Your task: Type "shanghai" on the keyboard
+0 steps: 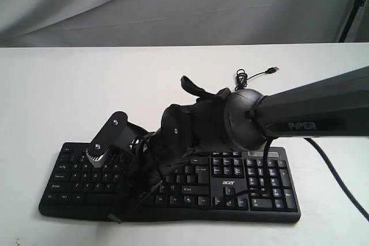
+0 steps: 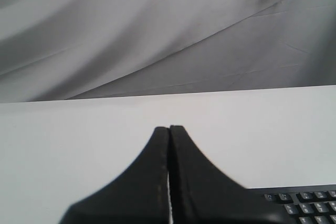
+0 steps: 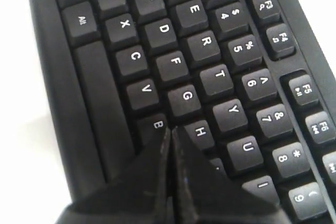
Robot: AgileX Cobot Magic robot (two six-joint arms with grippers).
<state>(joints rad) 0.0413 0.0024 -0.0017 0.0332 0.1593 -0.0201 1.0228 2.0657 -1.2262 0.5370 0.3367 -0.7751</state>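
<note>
Keyboard (image 1: 259,182) flat on white tabletop (image 1: 57,96), number pad to the right in the exterior view. Right gripper (image 3: 170,130) hangs over the letter rows, jaws closed on nothing, tip at the seam between B (image 3: 157,125) and H (image 3: 199,132). Left gripper (image 2: 169,128) jaws also closed and empty, over bare tabletop off one keyboard corner. Risk: tip sits off-centre, so a press probably clips B or G (image 3: 187,96) along with H, giving a wrong or doubled letter.
</note>
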